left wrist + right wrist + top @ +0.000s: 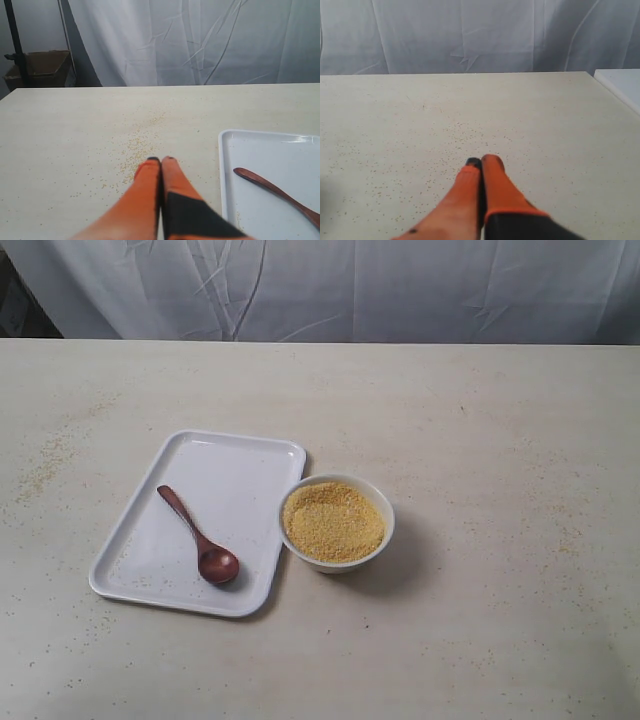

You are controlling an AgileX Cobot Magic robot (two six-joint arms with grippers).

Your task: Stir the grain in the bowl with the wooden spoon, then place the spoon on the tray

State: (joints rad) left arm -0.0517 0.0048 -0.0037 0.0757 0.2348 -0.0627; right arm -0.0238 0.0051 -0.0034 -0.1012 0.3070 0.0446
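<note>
My left gripper (161, 160) and right gripper (481, 161) are both pinched fully closed on nothing, each over the grain-speckled desk (480, 440). The wooden spoon (197, 535) lies on the tray (240, 455) (its handle shows in my left wrist view too). Only the exterior view shows the bowl (385, 530) of grain (333, 522), right against the tray's edge.

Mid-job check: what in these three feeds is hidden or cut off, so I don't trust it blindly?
- Exterior view: neither the left pincer nor the right pincer is in frame, so their places relative to the bowl cannot be told. The grain hides its own depth.
- Left wrist view: the frame edge cuts off the wooden spoon head and part of the tray; the bowl is out of frame.
- Right wrist view: a white slab is cropped at the edge and cannot be identified.
</note>
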